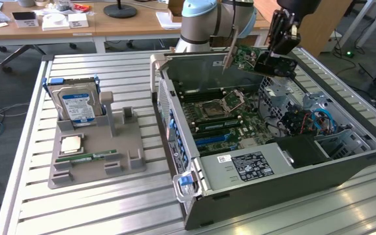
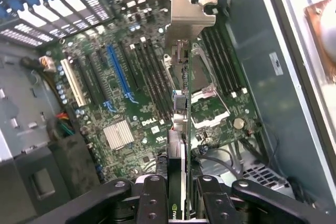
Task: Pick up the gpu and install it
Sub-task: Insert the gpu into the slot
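Observation:
The gpu (image 1: 244, 57) is a green card with a silver end bracket (image 1: 230, 51), held in the air above the open computer case (image 1: 344, 166). My gripper (image 1: 264, 61) is shut on its dark end, high over the far side of the motherboard (image 1: 224, 117). In the wrist view the gpu (image 2: 185, 103) runs edge-on away from the gripper (image 2: 179, 192), its silver bracket (image 2: 190, 17) at the far end. Below it lie the motherboard (image 2: 131, 124), the blue expansion slot (image 2: 119, 74) and the CPU socket (image 2: 207, 95).
A grey holder tray (image 1: 96, 161) stands on the slatted table (image 1: 77, 210) at the exterior view's left. It carries a silver hard drive with a blue label (image 1: 77, 105), a CPU (image 1: 70, 144) and a RAM stick (image 1: 86, 157). The case's power supply (image 1: 253, 164) and drive cage (image 1: 318, 112) rise around the motherboard.

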`<state>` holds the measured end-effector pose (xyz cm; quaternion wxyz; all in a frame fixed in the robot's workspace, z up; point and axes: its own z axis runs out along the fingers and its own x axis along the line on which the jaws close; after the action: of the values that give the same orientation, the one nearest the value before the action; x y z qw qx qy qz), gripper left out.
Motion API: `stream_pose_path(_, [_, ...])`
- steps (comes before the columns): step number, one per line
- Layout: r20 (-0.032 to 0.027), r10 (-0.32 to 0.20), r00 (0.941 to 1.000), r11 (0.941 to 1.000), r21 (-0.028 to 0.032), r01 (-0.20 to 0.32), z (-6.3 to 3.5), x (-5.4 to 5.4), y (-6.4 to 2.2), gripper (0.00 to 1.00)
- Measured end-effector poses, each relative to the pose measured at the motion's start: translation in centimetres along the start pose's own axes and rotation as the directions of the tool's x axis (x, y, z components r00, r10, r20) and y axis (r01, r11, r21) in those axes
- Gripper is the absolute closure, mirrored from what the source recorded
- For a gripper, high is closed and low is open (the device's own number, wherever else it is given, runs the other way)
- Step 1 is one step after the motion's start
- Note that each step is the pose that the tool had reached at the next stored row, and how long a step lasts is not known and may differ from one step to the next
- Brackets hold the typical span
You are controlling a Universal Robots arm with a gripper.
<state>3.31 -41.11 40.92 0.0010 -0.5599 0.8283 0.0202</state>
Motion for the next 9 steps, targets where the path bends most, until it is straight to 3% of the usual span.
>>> stream_pose_path(5, [-0.0029, -0.091, 0.9959, 0.9959, -0.0023, 0.091, 0.01, 0.0, 0.0, 0.74])
stream_pose_path(9, [-0.005, -0.164, 0.9865, 0.9865, -0.0044, 0.164, 0.02, 0.0, 0.0, 0.74])
